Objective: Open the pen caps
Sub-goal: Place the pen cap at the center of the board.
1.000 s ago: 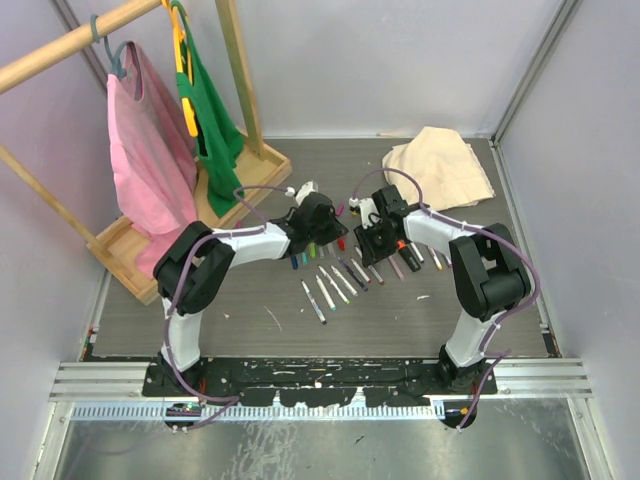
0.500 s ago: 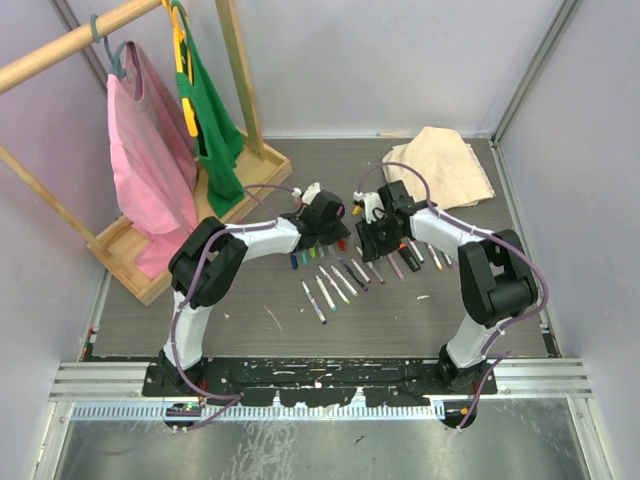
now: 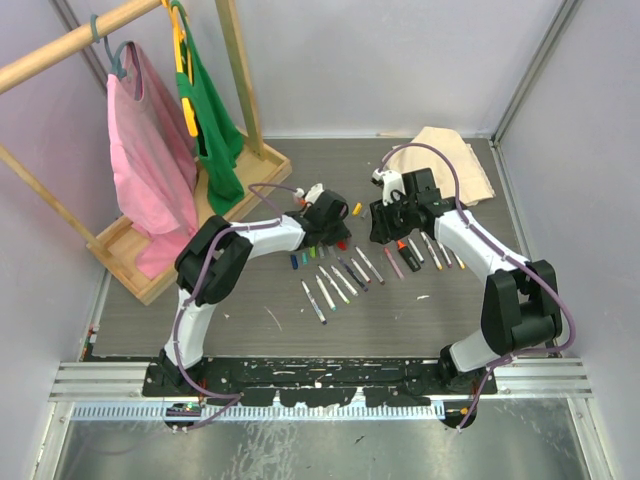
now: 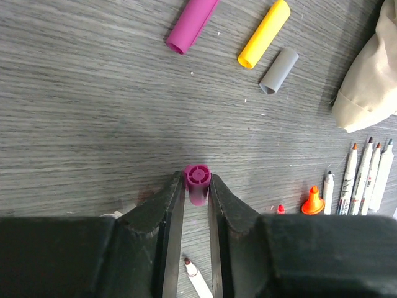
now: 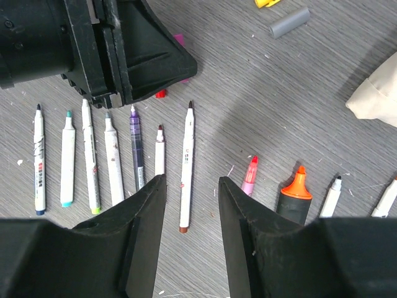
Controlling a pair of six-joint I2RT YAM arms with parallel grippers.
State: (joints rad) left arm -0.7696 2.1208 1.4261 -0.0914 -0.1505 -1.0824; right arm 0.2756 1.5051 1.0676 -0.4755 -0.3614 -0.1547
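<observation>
Left gripper (image 4: 197, 181) jaws narrowly gapped; right gripper (image 5: 191, 182) jaws apart.

You get bright, even, diffuse light; shadows on the table (image 3: 250, 300) fall soft and faint; wrist views blur nearest the lens.

Grey wood-grain table (image 3: 250, 310) bearing a row of uncapped pens (image 3: 340, 275), loose magenta cap (image 4: 192, 25), yellow cap (image 4: 265, 33), grey cap (image 4: 278, 71), beige cloth (image 3: 440, 165) and wooden rack base (image 3: 130, 250).

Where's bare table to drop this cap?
Bare: the far strip between the wooden rack base and the beige cloth; also the near strip between the row of white-barrelled pens and the arm bases. Crowded: the pen row by the right hand and the left hand with its magenta plastic cap.
</observation>
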